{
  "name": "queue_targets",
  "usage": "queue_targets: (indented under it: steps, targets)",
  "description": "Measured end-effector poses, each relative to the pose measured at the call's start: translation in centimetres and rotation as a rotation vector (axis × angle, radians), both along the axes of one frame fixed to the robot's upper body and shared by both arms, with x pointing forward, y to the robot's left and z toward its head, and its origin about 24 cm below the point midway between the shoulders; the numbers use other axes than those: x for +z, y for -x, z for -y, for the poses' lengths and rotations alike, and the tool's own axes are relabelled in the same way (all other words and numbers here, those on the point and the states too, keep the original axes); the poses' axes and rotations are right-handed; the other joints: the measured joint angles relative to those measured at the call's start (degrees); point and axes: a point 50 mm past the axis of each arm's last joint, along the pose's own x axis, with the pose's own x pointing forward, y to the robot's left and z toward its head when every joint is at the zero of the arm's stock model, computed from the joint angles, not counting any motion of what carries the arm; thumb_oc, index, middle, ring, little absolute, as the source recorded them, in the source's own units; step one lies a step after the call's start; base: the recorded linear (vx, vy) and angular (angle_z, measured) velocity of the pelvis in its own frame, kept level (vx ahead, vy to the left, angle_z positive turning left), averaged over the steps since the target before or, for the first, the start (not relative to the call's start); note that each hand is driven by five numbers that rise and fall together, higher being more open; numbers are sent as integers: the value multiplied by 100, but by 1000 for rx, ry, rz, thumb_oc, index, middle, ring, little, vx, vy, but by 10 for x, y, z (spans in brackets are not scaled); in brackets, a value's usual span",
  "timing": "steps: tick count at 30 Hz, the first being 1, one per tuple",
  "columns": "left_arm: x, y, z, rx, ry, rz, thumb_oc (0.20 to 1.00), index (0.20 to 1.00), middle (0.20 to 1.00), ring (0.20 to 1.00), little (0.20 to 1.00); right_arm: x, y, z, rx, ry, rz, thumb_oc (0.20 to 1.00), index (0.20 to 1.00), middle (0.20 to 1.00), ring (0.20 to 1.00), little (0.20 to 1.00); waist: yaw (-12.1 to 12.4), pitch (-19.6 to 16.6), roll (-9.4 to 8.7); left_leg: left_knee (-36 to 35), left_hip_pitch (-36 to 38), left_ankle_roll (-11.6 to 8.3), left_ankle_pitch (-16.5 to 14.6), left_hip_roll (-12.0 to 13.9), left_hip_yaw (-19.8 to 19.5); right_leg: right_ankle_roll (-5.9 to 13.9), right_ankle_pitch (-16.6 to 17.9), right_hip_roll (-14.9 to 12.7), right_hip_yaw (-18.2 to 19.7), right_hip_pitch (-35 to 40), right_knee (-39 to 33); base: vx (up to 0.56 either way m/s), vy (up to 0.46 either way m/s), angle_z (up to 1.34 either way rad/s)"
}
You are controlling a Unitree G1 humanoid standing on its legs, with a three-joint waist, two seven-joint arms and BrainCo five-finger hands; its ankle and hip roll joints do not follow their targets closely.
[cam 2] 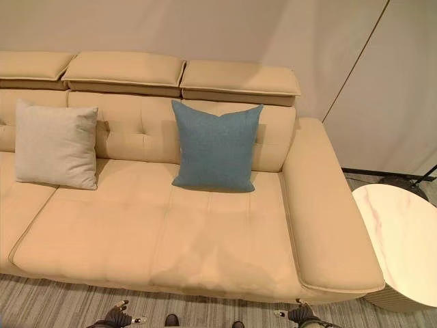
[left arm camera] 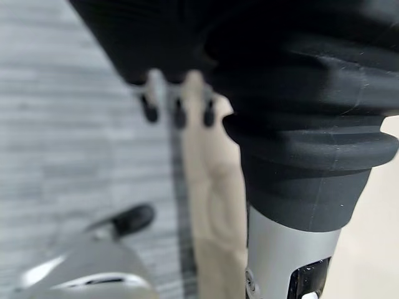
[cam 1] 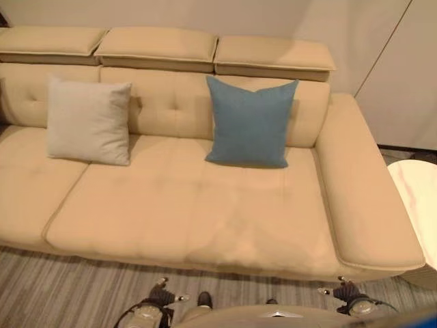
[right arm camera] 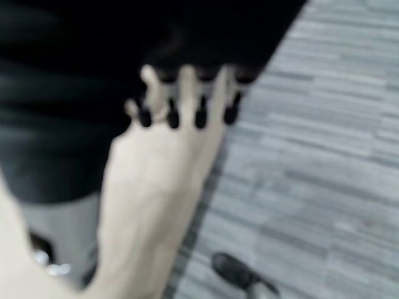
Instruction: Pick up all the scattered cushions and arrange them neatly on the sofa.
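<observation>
Blue cushion (cam 1: 250, 123): stands upright on the sofa seat, leaning back against the tufted backrest, under the sofa's rightmost headrest; its lower edge rests on the seat; a small gap away from the sofa's right armrest
Light grey cushion (cam 1: 89, 120): also upright on the sofa seat against the backrest, further toward the sofa's left end, below the gap between the left and middle headrests; well apart from the blue cushion, with bare backrest between the two
Sofa (cam 1: 205, 219): beige, with a long seat, three raised headrest pads (cam 2: 126, 68) along the top and a broad right armrest (cam 2: 328, 219); both cushions sit on it
Left hand (cam 1: 164, 295): low in front of the sofa's front edge, over the floor, toward the sofa's left part; in the left wrist view its fingers (left arm camera: 177, 115) hang straight and relaxed side by side, pinching nothing
Right hand (cam 1: 345, 292): low in front of the sofa's front edge, below the right armrest; in the right wrist view its fingers (right arm camera: 199, 115) point out straight in a loose row, holding nothing
Floor (cam 1: 54, 287): grey striped covering in front of the sofa
Round desk (cam 2: 403, 239): white marbled top, just beside the outer face of the sofa's right armrest
Wall (cam 2: 205, 27): pale, behind the sofa
</observation>
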Motion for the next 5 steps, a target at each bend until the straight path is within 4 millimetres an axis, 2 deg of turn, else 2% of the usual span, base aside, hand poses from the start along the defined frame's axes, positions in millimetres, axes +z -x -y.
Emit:
queue_targets:
  steps: [5]
  targets:
    - [0,1,0,-4,-2,-4,1000,1000,1000,1000,1000,-1,3,0,-2,-1,-6,1000,1000,1000,1000,1000,-43,6,16,-111,193,8,9,-63,-13,33,-23,-56,-19,155,-1,6,5,3]
